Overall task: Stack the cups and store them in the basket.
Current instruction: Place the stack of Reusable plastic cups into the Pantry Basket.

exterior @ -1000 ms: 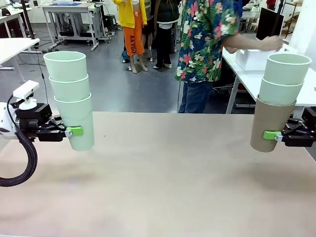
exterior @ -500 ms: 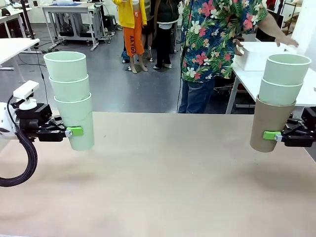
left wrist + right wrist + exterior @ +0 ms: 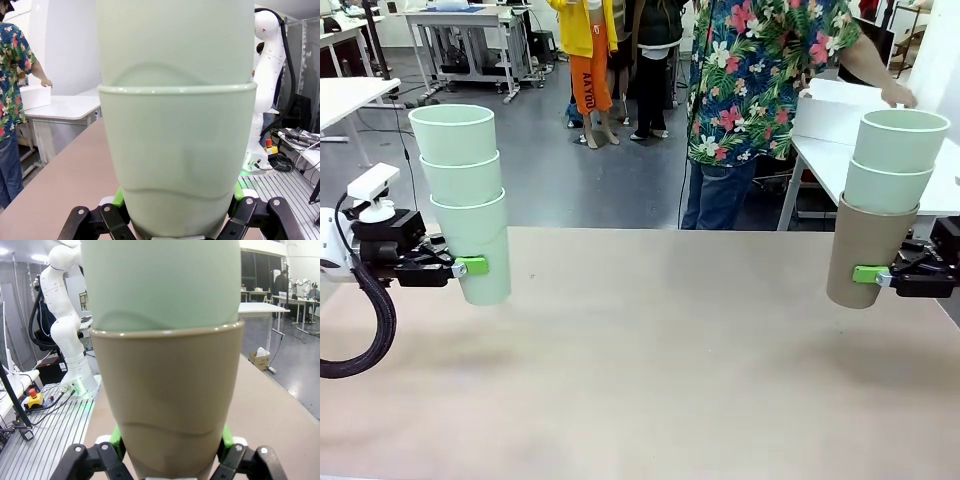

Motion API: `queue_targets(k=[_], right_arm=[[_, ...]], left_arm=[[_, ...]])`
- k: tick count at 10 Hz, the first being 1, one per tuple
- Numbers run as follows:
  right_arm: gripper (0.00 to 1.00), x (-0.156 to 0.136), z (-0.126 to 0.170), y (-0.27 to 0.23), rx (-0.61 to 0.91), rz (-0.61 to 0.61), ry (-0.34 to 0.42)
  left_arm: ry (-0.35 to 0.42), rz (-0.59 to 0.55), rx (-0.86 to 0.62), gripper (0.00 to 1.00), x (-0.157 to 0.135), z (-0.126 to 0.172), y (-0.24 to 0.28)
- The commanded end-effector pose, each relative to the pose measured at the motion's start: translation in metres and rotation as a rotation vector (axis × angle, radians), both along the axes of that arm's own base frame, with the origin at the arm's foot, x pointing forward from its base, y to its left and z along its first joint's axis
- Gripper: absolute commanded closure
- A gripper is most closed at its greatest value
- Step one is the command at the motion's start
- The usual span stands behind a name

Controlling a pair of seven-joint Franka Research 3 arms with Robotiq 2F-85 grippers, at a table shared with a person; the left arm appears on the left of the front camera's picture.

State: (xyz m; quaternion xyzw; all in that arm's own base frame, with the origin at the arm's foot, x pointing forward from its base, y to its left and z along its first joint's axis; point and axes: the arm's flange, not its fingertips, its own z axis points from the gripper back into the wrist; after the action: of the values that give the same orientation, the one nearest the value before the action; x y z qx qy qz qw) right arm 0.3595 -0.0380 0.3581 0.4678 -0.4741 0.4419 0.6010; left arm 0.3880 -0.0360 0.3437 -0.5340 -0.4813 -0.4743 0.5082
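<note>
Near the table's [image 3: 650, 360] left edge the left gripper [image 3: 476, 267] is clamped on the lowest of three nested mint cups [image 3: 463, 190], held upright above the top. At the right edge the right gripper [image 3: 868, 274] grips a tan cup [image 3: 865, 245] holding two mint ones. Both stacks hang aloft, I'd guess, because the white basket [image 3: 832, 112] sits beyond the far right corner under a person's hand [image 3: 898, 97].

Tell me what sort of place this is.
Probably a robotics lab or test workshop: a white robot arm standing on a slotted metal base, a red emergency-stop button beside it, and white work tables on a grey floor.
</note>
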Motion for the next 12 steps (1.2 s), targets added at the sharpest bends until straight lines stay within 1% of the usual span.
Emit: queue_targets(k=[1,12], right_arm=[[0.16,0.0016,0.0038,0.0004,0.008,-0.013,-0.009],[0.16,0.0016,0.0038,0.0004,0.008,-0.013,-0.009]], left_arm=[[-0.009,-0.002,-0.007,0.15,-0.0012,0.0041,-0.0007],[-0.009,-0.002,-0.007,0.15,-0.0012,0.0041,-0.0007]])
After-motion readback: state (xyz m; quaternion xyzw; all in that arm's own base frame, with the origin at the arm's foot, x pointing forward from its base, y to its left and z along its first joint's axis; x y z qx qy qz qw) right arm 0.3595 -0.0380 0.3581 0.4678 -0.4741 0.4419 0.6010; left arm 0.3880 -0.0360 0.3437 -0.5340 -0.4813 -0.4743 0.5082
